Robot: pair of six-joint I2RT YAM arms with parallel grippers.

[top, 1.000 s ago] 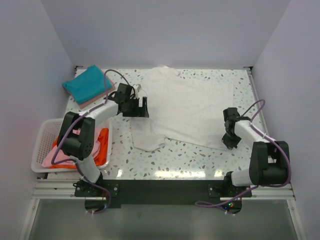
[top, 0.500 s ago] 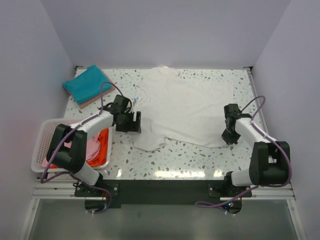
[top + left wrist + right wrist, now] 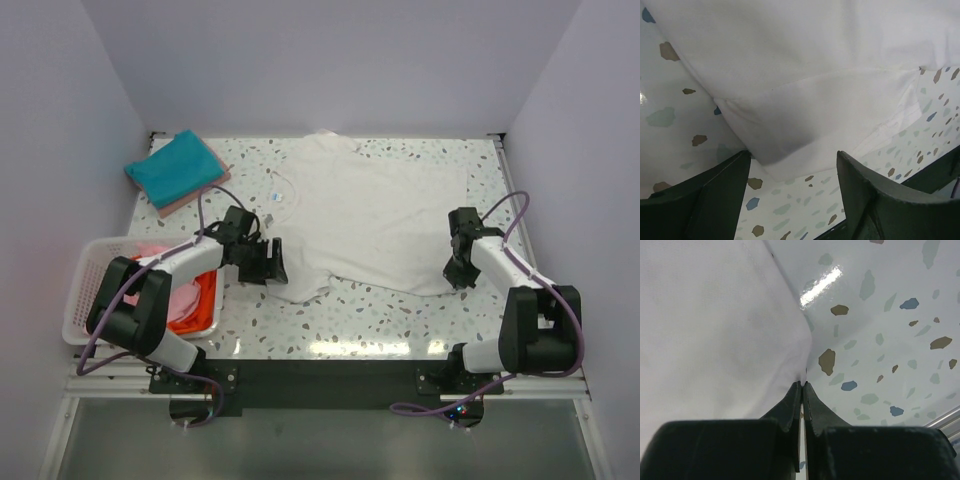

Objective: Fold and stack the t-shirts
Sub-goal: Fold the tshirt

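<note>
A white t-shirt lies spread over the middle of the speckled table. Its left sleeve points toward the front. My left gripper hangs low at that sleeve, open, and in the left wrist view the sleeve's corner lies just ahead of the left gripper, with nothing gripped. My right gripper is at the shirt's right front edge. In the right wrist view the right gripper is shut on the edge of the white cloth. A folded teal t-shirt rests on a pink one at the back left.
A white lattice basket stands at the left front edge with a pink t-shirt and an orange t-shirt inside. The left arm reaches just past the basket's right side. Walls enclose the table on three sides.
My left gripper has travelled from beside the collar toward the front, down the shirt's left side to the sleeve, and its jaws have narrowed a little. The right gripper has kept its pinch in place.
</note>
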